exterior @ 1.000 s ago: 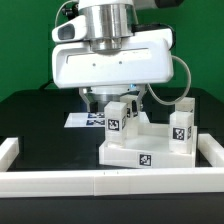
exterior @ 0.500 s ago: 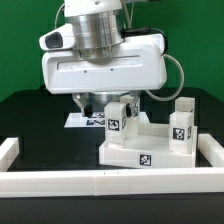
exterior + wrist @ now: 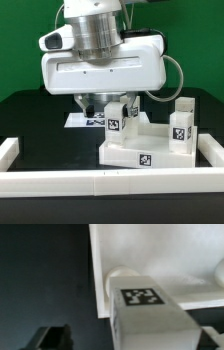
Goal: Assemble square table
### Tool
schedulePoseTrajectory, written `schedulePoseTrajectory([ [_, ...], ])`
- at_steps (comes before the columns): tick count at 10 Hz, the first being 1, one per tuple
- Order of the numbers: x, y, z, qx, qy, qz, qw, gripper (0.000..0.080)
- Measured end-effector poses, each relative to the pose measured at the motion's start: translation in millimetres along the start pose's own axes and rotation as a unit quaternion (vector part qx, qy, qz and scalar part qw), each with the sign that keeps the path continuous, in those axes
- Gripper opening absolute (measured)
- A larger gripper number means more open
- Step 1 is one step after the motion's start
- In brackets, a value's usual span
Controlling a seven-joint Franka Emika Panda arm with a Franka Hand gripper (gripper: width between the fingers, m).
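The white square table top (image 3: 150,148) lies upside down on the black table, with tagged white block legs standing on its corners. One leg (image 3: 117,116) stands at the near corner toward the exterior view's left, another (image 3: 181,121) toward the right, and a third (image 3: 134,104) behind. My gripper (image 3: 108,103) hangs over the first leg. In the wrist view this leg (image 3: 145,308) stands between my spread fingers (image 3: 52,336), on the top's rim (image 3: 100,274). The gripper (image 3: 132,336) is open, with a gap between the dark finger and the leg.
A long white border rail (image 3: 100,182) runs along the front, with side rails at the exterior view's left (image 3: 8,150) and right (image 3: 212,150). The marker board (image 3: 80,120) lies behind the top, under my hand. A green wall stands behind.
From one second ago to half a second ago my hand shifted toward the exterior view's left and turned a little. Since then my fingers have begun to close.
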State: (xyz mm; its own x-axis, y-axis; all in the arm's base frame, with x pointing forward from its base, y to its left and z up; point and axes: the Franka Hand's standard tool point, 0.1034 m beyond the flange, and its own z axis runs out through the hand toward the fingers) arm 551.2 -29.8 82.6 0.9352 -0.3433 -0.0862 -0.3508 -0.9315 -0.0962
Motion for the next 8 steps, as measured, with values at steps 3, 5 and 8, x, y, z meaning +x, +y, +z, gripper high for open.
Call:
schedulePoseTrajectory([
  [3,0.0,-0.1,0.1,0.0,0.0,0.011,1.0,0.029],
  [5,0.0,-0.4,0.1,0.001,0.0,0.036,0.999,0.029],
  [8,0.2,4.3,-0.2,-0.002,0.005,0.153,0.988,0.029],
])
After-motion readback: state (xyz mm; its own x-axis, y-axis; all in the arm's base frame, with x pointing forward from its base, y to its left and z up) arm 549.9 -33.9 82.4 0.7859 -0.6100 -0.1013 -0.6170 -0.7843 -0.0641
